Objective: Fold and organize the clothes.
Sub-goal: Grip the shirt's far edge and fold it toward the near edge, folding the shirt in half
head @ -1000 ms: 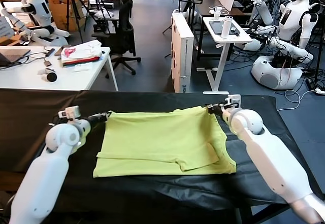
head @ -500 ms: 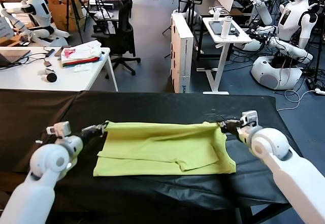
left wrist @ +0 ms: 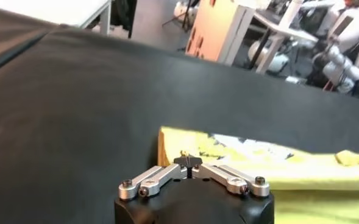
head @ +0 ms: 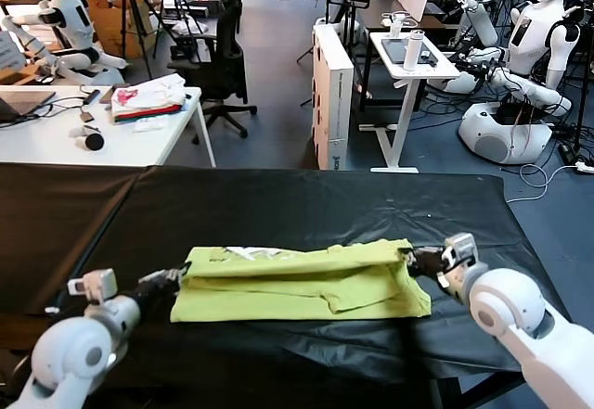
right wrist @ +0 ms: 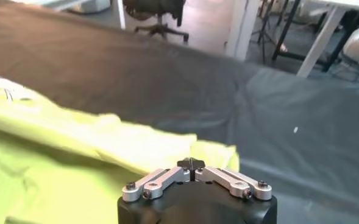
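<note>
Nearest, low in the frame, both arms are mid-fold on the T-shirt (head: 302, 282). The left gripper (head: 174, 277), at lower left, and the right gripper (head: 415, 259), at lower right, are each pinched tight on an upper corner, seemingly drawing the far edge toward the near hem. The shirt lies mid-frame on the black table (head: 278, 205). Next comes lowering that edge evenly, then letting go. No containers visible. Upper left, a cloth pile (head: 147, 99) sits on a white desk (head: 56, 140).

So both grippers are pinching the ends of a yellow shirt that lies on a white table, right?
Not quite: the table is covered in black, not white, as the head view shows. The left gripper and right gripper do pinch the ends of the yellow shirt.
</note>
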`<state>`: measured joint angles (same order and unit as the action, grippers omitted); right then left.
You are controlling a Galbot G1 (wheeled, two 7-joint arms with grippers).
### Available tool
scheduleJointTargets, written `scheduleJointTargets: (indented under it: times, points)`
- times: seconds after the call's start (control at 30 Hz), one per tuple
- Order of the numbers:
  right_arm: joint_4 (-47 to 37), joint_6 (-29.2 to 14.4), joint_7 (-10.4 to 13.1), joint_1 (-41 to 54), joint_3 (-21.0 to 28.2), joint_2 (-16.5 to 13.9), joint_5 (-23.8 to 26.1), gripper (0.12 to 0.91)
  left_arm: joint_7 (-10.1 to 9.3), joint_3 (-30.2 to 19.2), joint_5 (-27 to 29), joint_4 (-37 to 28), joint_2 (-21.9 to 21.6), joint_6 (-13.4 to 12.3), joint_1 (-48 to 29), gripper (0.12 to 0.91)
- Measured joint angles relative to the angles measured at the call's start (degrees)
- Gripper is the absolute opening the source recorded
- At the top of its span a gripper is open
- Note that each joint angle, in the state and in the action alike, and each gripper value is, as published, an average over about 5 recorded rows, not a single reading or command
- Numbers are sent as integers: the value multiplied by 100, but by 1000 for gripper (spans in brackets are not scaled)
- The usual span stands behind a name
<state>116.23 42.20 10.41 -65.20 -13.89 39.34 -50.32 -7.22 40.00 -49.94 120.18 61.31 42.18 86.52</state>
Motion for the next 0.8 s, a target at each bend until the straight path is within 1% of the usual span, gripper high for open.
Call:
scheduleJointTargets:
  times: [0.1, 0.17, 0.2, 0.27, 0.3, 0.33, 0.4, 0.43, 0.5, 0.53, 0.57, 0.63, 0.67, 0.8]
  points:
    - [12, 0, -41, -40, -27, 20, -19, 138, -8, -13, 43, -30, 32, 0, 3, 153]
    - [47, 0, -98, -91, -77, 21, -38, 146, -16, -11, 92, -18, 47, 0, 21, 192]
    - [68, 0, -122, -119, -113, 23, -47, 166, -21, -1, 113, 1, 50, 0, 39, 231]
    - [96, 0, -151, -168, -207, 40, -59, 244, -23, 44, 125, 61, 45, 0, 82, 342]
    - [100, 0, -155, -183, -263, 56, -63, 299, -24, 75, 120, 90, 42, 0, 96, 399]
    - [94, 0, -159, -189, -324, 79, -63, 372, -24, 112, 114, 114, 42, 1, 101, 475]
    - [56, 0, -163, -174, -455, 142, -62, 486, -15, 194, 105, 129, 49, 1, 83, 589]
    - [29, 0, -163, -156, -519, 180, -60, 562, -9, 240, 104, 109, 53, 1, 60, 664]
    - [-41, 0, -152, -104, -640, 270, -45, 675, 2, 323, 105, 34, 59, 1, -8, 771]
    - [-81, -2, -144, -72, -692, 322, -27, 745, 7, 353, 105, -23, 62, 1, -52, 825]
    - [-126, -14, -137, -35, -737, 377, 2, 796, 9, 374, 107, -86, 66, 1, -103, 860]
    - [-235, -69, -128, 52, -802, 506, 100, 870, 5, 373, 129, -216, 89, 1, -228, 895]
    - [-302, -110, -129, 102, -821, 579, 162, 889, -1, 358, 148, -284, 108, 1, -304, 901]
    - [-617, -260, -138, 284, -835, 883, 372, 906, -38, 224, 238, -559, 222, 1, -691, 906]
